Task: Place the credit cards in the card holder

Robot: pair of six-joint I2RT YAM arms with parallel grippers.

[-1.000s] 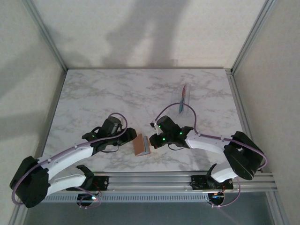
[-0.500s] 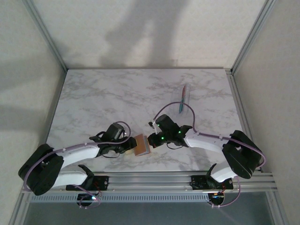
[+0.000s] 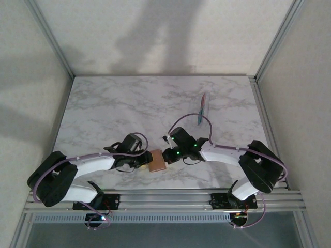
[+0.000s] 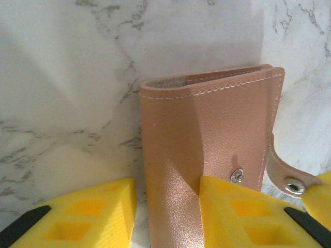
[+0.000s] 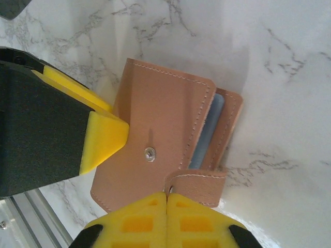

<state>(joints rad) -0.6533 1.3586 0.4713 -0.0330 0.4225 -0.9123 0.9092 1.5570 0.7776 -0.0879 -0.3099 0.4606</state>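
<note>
The card holder (image 3: pixel 155 160) is lying near your edge of the table (image 3: pixel 103 113), between both grippers. Your left gripper (image 4: pixel 166 187) is straddling its edge, jaws apart, one finger touching its face. Your right gripper (image 5: pixel 166 196) is pinching the clasp tab (image 5: pixel 199 181), jaws together. Farther back, the cards (image 3: pixel 202 109) are sitting well apart from it.

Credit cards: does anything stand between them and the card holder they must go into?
The right gripper, shut on the card holder's clasp tab, lies between it and the credit cards; nothing else visible does.
</note>
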